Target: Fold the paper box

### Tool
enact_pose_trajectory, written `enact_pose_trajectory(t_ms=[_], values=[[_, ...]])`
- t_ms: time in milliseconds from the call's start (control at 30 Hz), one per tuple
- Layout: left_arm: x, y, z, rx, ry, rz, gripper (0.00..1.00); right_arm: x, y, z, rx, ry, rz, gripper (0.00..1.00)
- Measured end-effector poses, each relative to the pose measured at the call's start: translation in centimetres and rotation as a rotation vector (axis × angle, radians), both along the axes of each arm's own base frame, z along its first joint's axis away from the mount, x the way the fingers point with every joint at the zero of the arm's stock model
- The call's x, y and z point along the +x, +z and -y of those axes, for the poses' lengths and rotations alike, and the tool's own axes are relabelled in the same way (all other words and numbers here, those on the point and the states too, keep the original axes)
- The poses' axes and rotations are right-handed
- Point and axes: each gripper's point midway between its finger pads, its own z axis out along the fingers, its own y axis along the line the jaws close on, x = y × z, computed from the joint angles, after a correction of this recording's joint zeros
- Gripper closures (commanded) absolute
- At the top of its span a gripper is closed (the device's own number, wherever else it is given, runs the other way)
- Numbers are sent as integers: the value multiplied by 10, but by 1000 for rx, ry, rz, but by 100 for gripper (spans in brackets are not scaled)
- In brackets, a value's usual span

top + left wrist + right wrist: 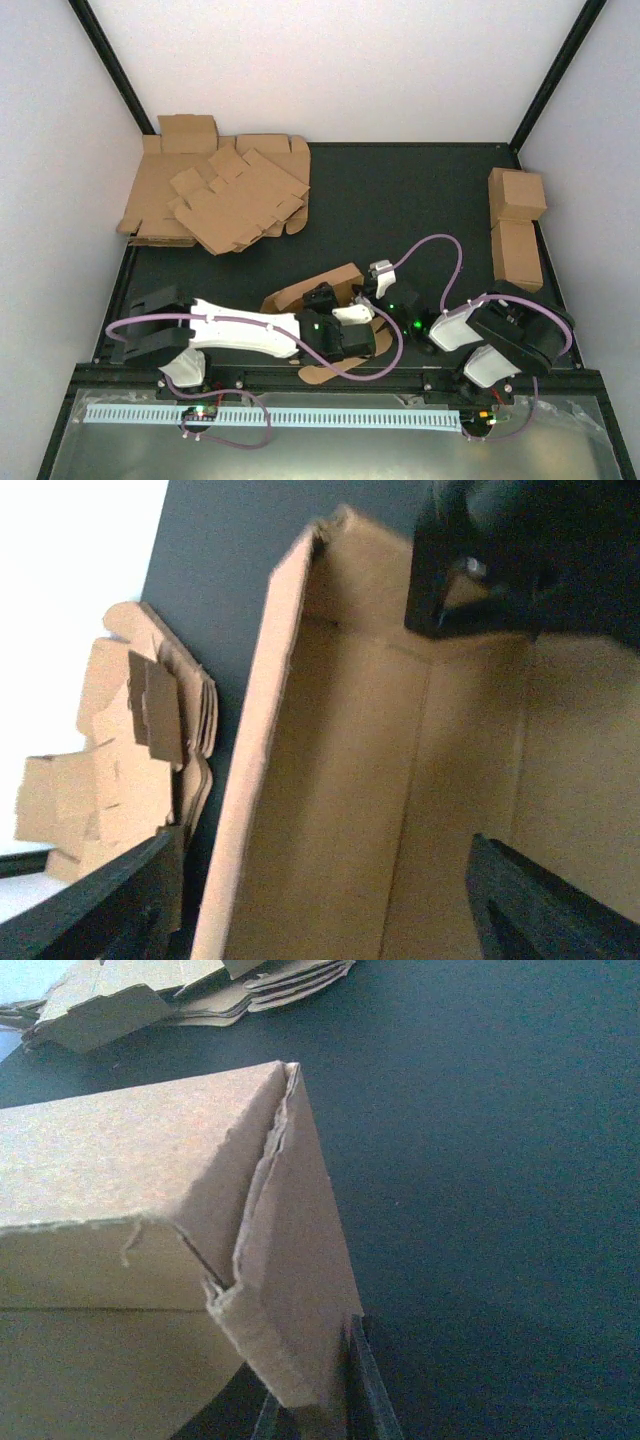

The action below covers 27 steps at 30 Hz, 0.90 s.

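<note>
The paper box (318,285) sits half-formed at the near middle of the desk (420,200), between the two arms. Its open side is up and its long axis runs roughly left to right. The left gripper (325,865) is spread wide and straddles a long wall, one finger outside and one inside. The right gripper (315,1410) looks pinched onto an end corner, so the wall fold seems to fall to the left arm.

The box (338,276), plain brown corrugated cardboard, lies half-folded on the counter (400,200) at its near middle. Its far long wall is raised, one corner is closed with a ragged seam, and curved flaps lie flat.
</note>
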Motion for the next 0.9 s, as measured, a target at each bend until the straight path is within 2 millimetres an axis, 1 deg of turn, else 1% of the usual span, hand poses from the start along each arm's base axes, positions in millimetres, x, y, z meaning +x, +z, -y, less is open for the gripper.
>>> enact_pose_trajectory(t_ms=[33,133,200,267,333,400,467,500,567,633,800,900], values=[[-2,5,2,-30,1,-21,11,0,0,0,-1,-2,1,84],[-5,29,10,-148,3,-97,5,0,0,0,-4,0,4,84],[-4,49,13,-245,7,-155,4,0,0,0,-5,2,5,84],[2,72,10,-364,20,-213,6,0,0,0,-6,5,7,84],[14,97,-2,-498,40,-271,6,-2,0,-2,-10,12,10,84],[28,117,-17,-610,65,-307,7,-3,1,-3,-15,20,17,84],[43,130,-30,-718,87,-343,9,-5,1,-6,-20,29,25,84],[48,132,-34,-747,95,-357,10,-5,3,-7,-21,32,30,83],[60,125,-40,-787,120,-413,14,-5,5,-10,-23,38,41,83],[64,108,-38,-792,134,-494,16,-4,7,-12,-25,41,52,82],[65,56,-23,-780,162,-734,18,-1,10,-16,-31,40,71,80],[62,33,-13,-765,169,-840,20,0,9,-20,-42,45,80,80]])
